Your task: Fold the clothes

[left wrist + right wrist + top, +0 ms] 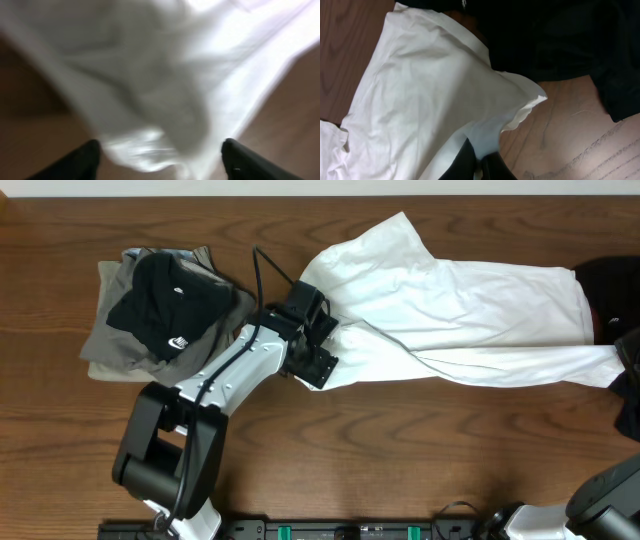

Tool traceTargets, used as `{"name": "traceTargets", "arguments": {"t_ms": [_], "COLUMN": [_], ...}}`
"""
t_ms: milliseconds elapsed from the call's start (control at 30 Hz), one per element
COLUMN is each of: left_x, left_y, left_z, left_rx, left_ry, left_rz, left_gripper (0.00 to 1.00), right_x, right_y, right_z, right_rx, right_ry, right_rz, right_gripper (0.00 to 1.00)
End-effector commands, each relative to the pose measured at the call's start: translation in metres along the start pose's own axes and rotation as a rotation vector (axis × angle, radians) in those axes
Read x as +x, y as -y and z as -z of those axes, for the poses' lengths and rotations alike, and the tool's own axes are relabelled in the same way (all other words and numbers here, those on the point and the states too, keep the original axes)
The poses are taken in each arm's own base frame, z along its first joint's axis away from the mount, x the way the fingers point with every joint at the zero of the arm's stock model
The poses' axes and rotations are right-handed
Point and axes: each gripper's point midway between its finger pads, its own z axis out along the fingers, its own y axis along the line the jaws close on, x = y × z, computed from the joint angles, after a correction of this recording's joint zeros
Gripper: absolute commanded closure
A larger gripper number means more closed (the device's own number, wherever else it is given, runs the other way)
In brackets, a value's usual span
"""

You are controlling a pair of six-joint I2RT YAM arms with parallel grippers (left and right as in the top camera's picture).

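Note:
The white T-shirt lies stretched across the middle and right of the table. My left gripper is at its left end. In the left wrist view, which is blurred, the left gripper stands open, with bunched white T-shirt fabric between its black fingers. My right gripper is shut on a pinched edge of the white T-shirt at the shirt's right end, beside the table's right edge.
A pile of khaki and grey clothes with a black garment on top lies at the left. Another black garment lies at the far right, and it fills the top of the right wrist view as black cloth.

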Motion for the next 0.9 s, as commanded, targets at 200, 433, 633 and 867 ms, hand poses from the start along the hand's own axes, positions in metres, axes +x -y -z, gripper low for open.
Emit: {"name": "traceTargets", "arguments": {"t_ms": [200,433,633,867], "left_x": [0.01,0.02,0.034,0.038], "left_y": [0.031,0.018,-0.012,-0.02], "left_z": [-0.008,-0.007,-0.003,0.0], "left_rx": [0.216,0.173,0.108,0.105], "left_ry": [-0.041,-0.082,-0.124,-0.131], "left_rz": [0.037,0.077,0.16,0.188], "left_gripper": [0.69,0.94,0.94,0.94], "right_x": [-0.004,-0.003,-0.003,0.005], "right_y": [-0.004,-0.003,-0.003,-0.002], "right_z": [0.001,0.002,0.001,0.001], "right_rx": [0.002,0.003,0.004,0.014], "right_ry": [0.011,0.009,0.006,-0.021], "right_rz": [0.002,0.002,0.001,0.01], "right_gripper": [0.96,0.96,0.96,0.97]}}
